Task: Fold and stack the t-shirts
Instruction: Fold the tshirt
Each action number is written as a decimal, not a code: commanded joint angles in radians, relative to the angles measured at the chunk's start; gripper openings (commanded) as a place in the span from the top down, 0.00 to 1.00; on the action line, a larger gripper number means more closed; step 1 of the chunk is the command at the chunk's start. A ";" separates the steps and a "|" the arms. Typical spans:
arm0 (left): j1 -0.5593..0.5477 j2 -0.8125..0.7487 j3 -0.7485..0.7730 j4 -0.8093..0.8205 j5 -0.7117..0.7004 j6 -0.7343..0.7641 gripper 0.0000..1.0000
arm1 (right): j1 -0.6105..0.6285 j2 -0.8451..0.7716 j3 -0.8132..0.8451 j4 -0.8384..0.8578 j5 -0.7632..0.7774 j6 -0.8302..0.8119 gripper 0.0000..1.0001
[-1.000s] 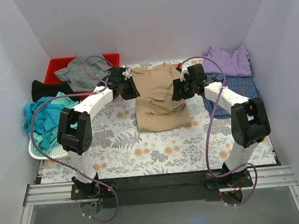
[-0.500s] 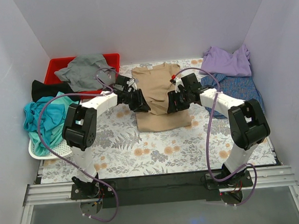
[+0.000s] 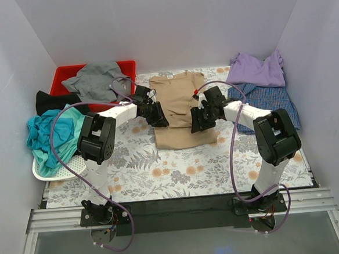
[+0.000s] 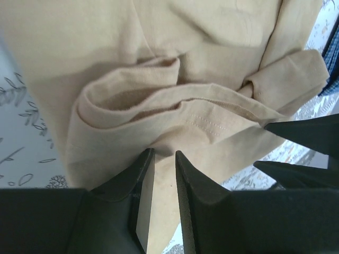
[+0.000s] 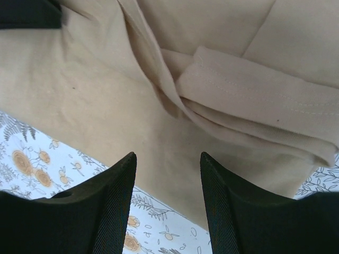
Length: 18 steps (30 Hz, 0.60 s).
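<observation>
The tan-beige t-shirt (image 3: 178, 100) lies flat in the table's middle with both sides folded inward. My left gripper (image 3: 161, 118) hovers low over its left half. In the left wrist view the left gripper (image 4: 163, 153) has its jaws a narrow gap apart, with flat tan cloth (image 4: 159, 69) showing through and a folded sleeve just beyond the tips. My right gripper (image 3: 196, 120) is over the shirt's right half. In the right wrist view the right gripper (image 5: 168, 156) is open wide and empty above the tan cloth (image 5: 106, 95), next to a folded hem (image 5: 254, 100).
A grey shirt (image 3: 93, 77) lies in the red bin (image 3: 66, 70) at back left, with a black shirt (image 3: 54, 101) beside it. A teal shirt (image 3: 51, 135) drapes over the white mesh basket (image 3: 56, 170). Lavender (image 3: 255, 68) and blue-checked (image 3: 272, 99) shirts lie back right.
Both grippers came down over the shirt's middle. The folded sides still lie on the shirt, which is as wide as before.
</observation>
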 commanded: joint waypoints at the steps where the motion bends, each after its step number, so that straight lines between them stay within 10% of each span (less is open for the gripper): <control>1: 0.001 -0.031 0.040 0.005 -0.077 0.023 0.79 | 0.004 0.036 0.044 -0.009 0.020 -0.010 0.43; 18: 0.005 -0.065 0.002 0.028 -0.194 0.037 0.80 | -0.021 0.249 0.315 -0.009 0.104 -0.066 0.43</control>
